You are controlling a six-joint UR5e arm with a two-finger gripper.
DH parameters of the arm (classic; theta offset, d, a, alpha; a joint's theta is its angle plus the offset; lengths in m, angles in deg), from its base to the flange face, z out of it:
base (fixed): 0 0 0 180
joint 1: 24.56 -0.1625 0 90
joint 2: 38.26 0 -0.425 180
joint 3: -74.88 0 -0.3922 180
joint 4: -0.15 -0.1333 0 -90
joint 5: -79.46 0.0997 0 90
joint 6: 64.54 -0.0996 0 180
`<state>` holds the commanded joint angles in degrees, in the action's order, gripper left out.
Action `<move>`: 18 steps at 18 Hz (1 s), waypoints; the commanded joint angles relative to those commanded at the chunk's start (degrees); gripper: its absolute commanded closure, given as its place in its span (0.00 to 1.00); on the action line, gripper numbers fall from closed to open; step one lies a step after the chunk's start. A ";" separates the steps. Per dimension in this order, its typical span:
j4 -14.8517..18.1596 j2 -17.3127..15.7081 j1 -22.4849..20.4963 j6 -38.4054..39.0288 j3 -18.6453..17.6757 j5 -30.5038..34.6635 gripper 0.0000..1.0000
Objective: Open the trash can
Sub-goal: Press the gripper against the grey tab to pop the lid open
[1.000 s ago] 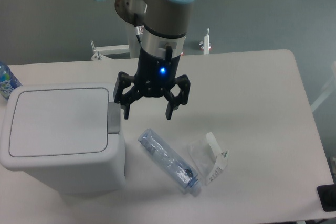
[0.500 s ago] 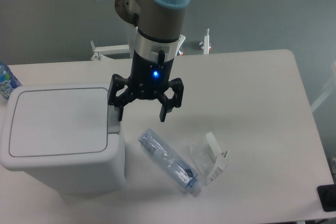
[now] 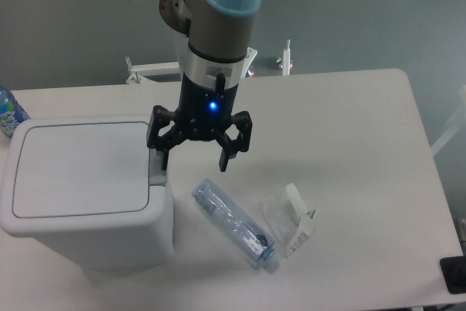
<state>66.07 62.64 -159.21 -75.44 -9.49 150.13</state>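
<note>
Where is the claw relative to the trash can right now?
The open claw hangs at the trash can's right edge, one finger above its grey tab.

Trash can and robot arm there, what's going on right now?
The arm's open gripper hangs over the right edge of the trash can, one finger right above the grey push-button tab. The lid is shut. A crushed clear bottle and a torn wrapper lie untouched on the table.
</note>
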 joint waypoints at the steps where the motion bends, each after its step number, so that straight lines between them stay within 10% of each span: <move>1: 0.00 0.00 0.00 0.00 -0.09 0.00 0.00; 18: -0.26 0.00 0.00 -0.09 -0.79 0.18 0.00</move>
<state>65.80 62.64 -159.21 -75.53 -10.29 150.30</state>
